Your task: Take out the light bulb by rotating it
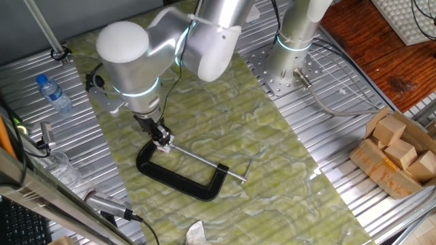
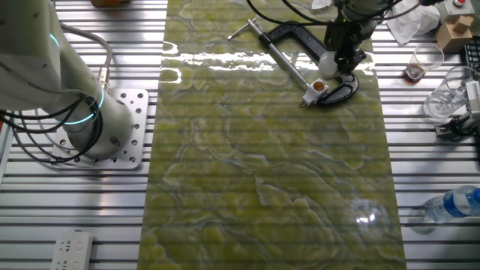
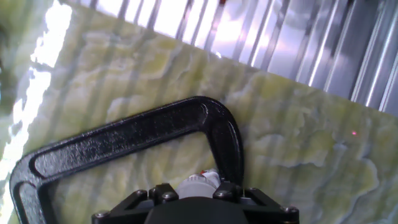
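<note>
A black C-clamp lies on the green marbled mat, its screw rod running across its mouth. At the rod's end a small white socket fitting shows an orange opening. My gripper hangs right over that end, shut on the light bulb, a small frosted white round thing between the fingers. In the other fixed view the bulb sits just above the socket; whether they still touch I cannot tell. The arm hides the bulb in one fixed view.
A water bottle stands on the slatted metal table beside the mat. A cardboard box of wooden blocks stands at the right. Crumpled white paper lies at the mat's near edge. A plastic cup and the arm's base flank the mat.
</note>
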Controlling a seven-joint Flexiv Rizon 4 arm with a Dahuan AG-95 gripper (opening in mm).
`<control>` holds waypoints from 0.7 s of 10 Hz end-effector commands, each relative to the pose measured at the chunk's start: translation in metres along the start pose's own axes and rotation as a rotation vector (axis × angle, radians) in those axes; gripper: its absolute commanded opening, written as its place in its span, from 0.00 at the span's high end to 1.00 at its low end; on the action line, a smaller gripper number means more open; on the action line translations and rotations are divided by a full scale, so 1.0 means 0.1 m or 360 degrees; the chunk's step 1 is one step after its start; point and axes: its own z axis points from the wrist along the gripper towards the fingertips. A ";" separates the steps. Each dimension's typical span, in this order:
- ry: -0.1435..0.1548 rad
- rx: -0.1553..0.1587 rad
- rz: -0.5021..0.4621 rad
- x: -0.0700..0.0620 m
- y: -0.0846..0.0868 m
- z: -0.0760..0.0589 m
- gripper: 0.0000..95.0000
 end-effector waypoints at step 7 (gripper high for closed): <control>-0.0104 0.0019 -0.0003 -0.11 0.15 0.29 1.00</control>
